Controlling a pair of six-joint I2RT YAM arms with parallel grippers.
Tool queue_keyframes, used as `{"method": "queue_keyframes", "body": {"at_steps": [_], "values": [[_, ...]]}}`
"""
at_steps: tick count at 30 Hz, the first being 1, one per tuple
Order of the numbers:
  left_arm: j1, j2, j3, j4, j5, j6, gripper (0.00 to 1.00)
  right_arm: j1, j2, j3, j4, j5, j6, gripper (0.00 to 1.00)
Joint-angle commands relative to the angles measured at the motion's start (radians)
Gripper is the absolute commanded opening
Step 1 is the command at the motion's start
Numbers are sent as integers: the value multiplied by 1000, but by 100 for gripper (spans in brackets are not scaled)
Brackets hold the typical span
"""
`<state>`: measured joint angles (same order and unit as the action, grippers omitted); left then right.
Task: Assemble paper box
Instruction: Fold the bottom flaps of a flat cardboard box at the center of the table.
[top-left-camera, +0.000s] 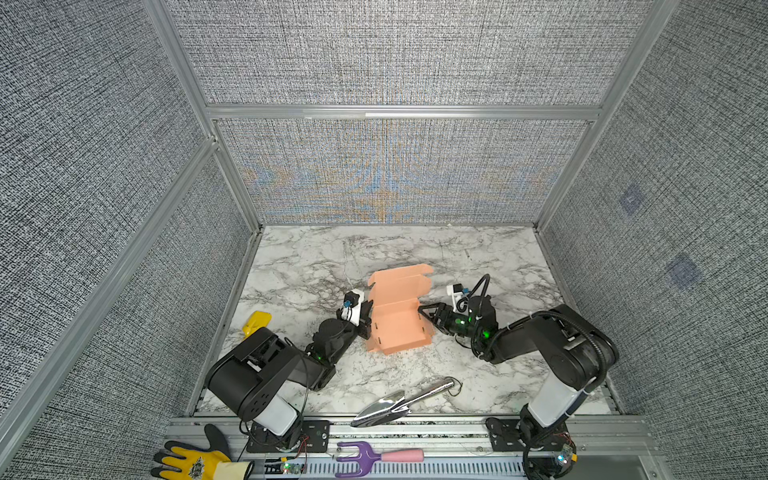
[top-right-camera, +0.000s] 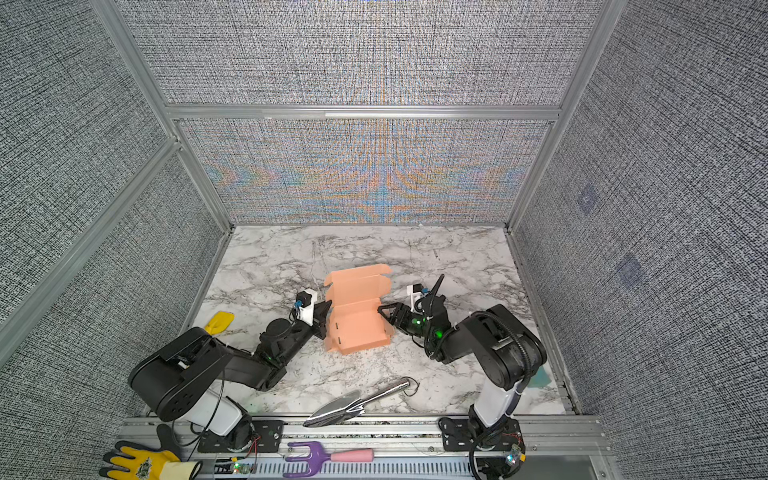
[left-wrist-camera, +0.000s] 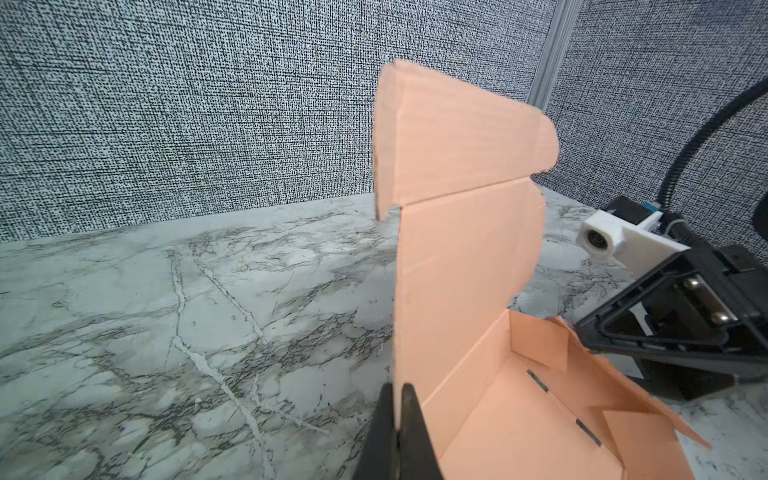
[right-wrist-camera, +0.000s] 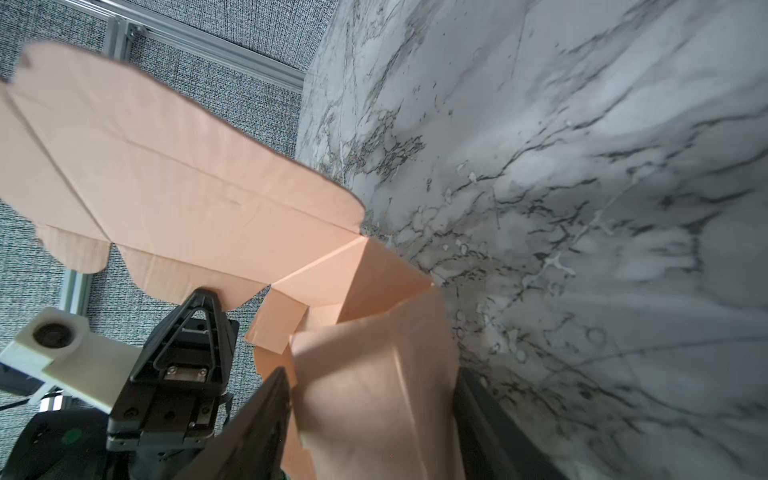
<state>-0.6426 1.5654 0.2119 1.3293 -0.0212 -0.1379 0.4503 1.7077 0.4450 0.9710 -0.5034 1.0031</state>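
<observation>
On the marble table (top-left-camera: 316, 266), between my arms, the paper box (top-left-camera: 397, 328) looks half-built: lid upright, right wall splayed outward, nothing closed. My left gripper (top-left-camera: 369, 322) pinches its left wall tight. My right gripper (top-left-camera: 424, 316) gapes around the splayed wall.

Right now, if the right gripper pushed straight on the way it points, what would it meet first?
The paper box: the right gripper points at its side wall, and the right wrist view shows that pink flap between the open jaws. Depth is unclear, but contact looks nearly immediate.
</observation>
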Motion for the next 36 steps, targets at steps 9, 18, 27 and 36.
{"method": "queue_keyframes", "body": {"at_steps": [9, 18, 27, 36], "values": [[-3, 71, -55, 232, 50, 45, 0, 5, -113, 35, -240, 65, -133, 62], [-26, 143, -73, 365, 43, 98, 0, 39, -157, 83, -399, 141, -205, 56], [-31, 193, -81, 448, 99, 115, 0, 49, -182, 119, -512, 186, -280, 53], [-32, 200, -86, 447, 36, 120, 0, 16, -279, 125, -640, 240, -357, 53]]}}
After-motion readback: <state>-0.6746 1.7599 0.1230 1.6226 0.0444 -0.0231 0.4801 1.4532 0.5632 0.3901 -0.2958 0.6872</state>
